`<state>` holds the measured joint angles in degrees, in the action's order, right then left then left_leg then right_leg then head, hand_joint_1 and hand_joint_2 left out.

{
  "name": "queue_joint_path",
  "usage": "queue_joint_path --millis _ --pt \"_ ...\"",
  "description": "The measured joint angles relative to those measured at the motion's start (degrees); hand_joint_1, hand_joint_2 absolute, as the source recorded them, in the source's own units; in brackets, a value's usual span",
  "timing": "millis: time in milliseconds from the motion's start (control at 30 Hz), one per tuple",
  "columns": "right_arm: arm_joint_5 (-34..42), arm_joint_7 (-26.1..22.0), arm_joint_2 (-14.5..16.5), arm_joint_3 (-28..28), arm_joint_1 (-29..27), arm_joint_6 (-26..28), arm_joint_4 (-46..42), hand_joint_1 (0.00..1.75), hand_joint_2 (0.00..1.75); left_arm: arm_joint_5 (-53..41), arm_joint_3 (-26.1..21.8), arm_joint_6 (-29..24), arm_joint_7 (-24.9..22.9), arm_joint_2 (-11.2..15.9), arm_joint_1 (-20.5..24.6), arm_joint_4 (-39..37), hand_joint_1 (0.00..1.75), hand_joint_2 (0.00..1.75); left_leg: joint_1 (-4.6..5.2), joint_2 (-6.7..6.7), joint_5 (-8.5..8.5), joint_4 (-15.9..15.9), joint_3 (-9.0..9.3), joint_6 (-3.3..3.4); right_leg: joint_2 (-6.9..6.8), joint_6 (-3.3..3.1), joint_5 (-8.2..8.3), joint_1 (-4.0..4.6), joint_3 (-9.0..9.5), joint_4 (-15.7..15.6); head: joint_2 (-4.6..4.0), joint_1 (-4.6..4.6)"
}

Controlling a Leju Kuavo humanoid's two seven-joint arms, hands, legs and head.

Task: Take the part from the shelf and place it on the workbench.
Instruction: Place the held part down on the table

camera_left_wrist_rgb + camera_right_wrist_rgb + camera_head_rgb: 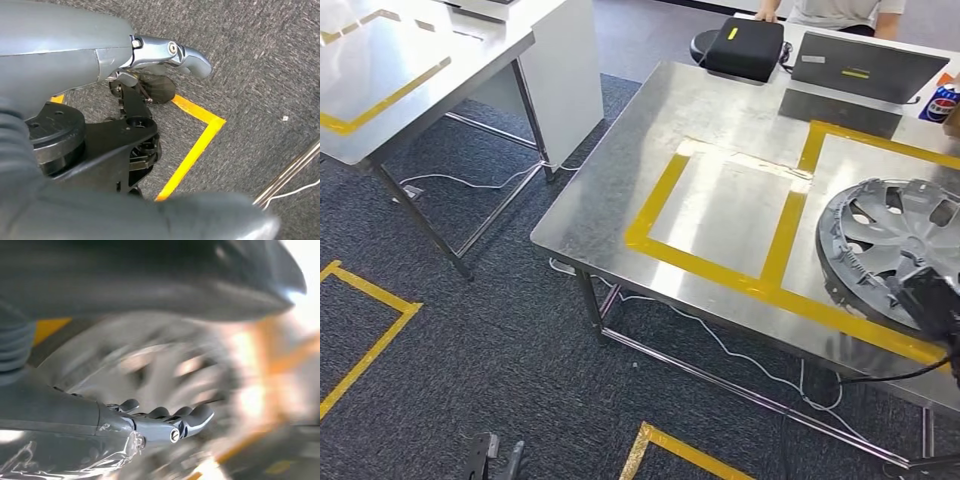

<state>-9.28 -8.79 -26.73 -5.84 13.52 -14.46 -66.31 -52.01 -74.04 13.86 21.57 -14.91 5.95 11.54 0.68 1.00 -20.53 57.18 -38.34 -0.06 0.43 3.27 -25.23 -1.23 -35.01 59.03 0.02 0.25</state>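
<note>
The part, a grey hubcap point(891, 243), lay on the steel bench point(675, 130) at its right side, inside the right-hand square of yellow tape point(782, 232), its near edge over the tape line. The right hand point(935, 300) showed as a dark shape at the hubcap's near right rim; in the right wrist view (badly blurred) the fingers point(177, 416) reached out straight beside the hubcap point(151, 365), and I could not tell whether they gripped it or merely lay against it. The left hand point(124, 125) hung low over dark carpet point(256, 70), its fingers point(170, 52) apart and holding nothing, above a corner of yellow floor tape point(200, 140). At the bench's far edge sat a black case point(743, 45) and, to its right, a laptop point(860, 68), with a person point(841, 10) behind them. A second table point(410, 70) with its own tape stood far left, and white cables point(712, 335) trailed on the floor beneath the bench
</note>
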Motion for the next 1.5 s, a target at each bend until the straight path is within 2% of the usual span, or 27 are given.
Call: queue_joint_path --millis 100,133,200,400,967,1033,1133,1233,1367,1433,1500 --pt "21.08 -4.22 -0.02 -6.16 -8.92 -6.36 -13.26 0.0 0.0 -0.76 -0.11 -0.29 -0.39 -0.05 -0.14 0.0 0.0 0.0 0.0 0.2 -0.07 0.0 -0.02 0.06 -0.23 0.01 -0.14 0.01 0.08 -0.02 0.0 -0.01" --pt "25.59 -4.54 0.1 -8.46 -11.57 -7.66 -17.5 0.0 0.0 -0.86 -0.13 -0.44 -0.57 -0.08 -0.23 0.0 0.0 0.0 0.0 0.26 -0.11 0.0 -0.03 0.04 -0.26 -0.01 -0.18 0.01 0.09 -0.02 0.0 0.0" --pt "29.79 -4.09 0.34 -12.45 -15.29 -8.98 -24.04 0.0 0.0 -0.88 -0.17 -0.63 -0.74 -0.15 -0.36 0.0 0.0 0.0 0.0 0.25 -0.2 0.0 -0.01 -0.03 -0.14 -0.05 -0.22 0.01 0.07 -0.02 0.0 -0.01" --pt "31.03 -3.24 0.9 -17.75 -19.52 -9.73 -32.53 0.0 0.0 -0.89 -0.19 -0.68 -0.78 -0.4 -0.29 -0.02 0.0 0.0 0.0 0.07 -0.23 0.0 0.05 -0.01 0.12 -0.05 -0.19 -0.01 0.01 -0.06 0.0 0.0" --pt "31.18 -3.15 1.31 -19.9 -20.7 -9.76 -35.63 0.0 0.0 -0.89 -0.19 -0.68 -0.8 -0.42 -0.28 -0.02 0.0 0.0 0.0 0.06 -0.12 0.0 0.05 0.05 0.12 0.05 -0.06 -0.02 0.02 -0.09 0.0 -0.01" --pt "34.64 -4.17 2.51 -21.72 -21.26 -8.86 -38.17 0.0 0.0 -0.69 -0.29 -1.25 -0.51 -0.43 -0.3 -0.02 0.0 0.0 0.01 0.06 -0.11 0.0 0.05 0.06 0.1 0.05 -0.07 -0.03 0.01 -0.09 0.0 0.0" --pt "37.57 -6.31 6.28 -26.66 -22.67 -5.41 -44.74 0.0 0.0 -0.53 -0.54 -3.39 -0.14 -0.49 -0.31 -0.02 0.0 0.0 0.01 0.07 -0.14 0.0 0.06 0.07 0.08 0.02 -0.13 -0.03 -0.09 -0.09 0.0 -0.01" --pt "38.17 -7.85 11.92 -33.8 -23.93 -3.67 -50.93 0.0 0.0 -1.01 -0.68 -8.46 0.45 -0.7 -0.35 -0.02 0.0 0.0 -0.01 0.07 -0.31 0.0 0.13 0.02 0.06 -0.07 -0.31 -0.02 -0.34 -0.09 0.0 -0.01" --pt "42.0 -9.98 22.3 -48.12 -22.65 -5.81 -55.45 0.0 0.0 -1.64 -0.69 -12.44 1.73 -0.51 -0.43 -0.02 0.0 0.0 -0.05 0.07 -0.47 0.0 0.21 -0.14 0.11 -0.14 -0.43 0.02 -0.31 -0.09 0.0 -0.01" --pt "48.15 -11.46 28.26 -55.21 -21.09 -2.94 -55.01 0.0 0.0 -0.59 -0.89 -12.66 2.21 -0.63 -0.39 -0.02 0.0 0.0 -0.11 0.07 -0.51 0.0 0.25 -0.17 0.12 -0.2 -0.51 0.07 -0.25 -0.11 0.0 -0.03" --pt "55.51 -14.86 33.92 -61.31 -20.08 0.45 -50.91 0.0 0.0 -0.21 -1.17 -13.56 2.12 -1.37 -0.37 -0.02 0.0 0.0 -0.17 0.08 -0.59 0.0 0.34 -0.18 0.06 -0.24 -0.62 0.15 -0.05 -0.16 0.0 0.02"
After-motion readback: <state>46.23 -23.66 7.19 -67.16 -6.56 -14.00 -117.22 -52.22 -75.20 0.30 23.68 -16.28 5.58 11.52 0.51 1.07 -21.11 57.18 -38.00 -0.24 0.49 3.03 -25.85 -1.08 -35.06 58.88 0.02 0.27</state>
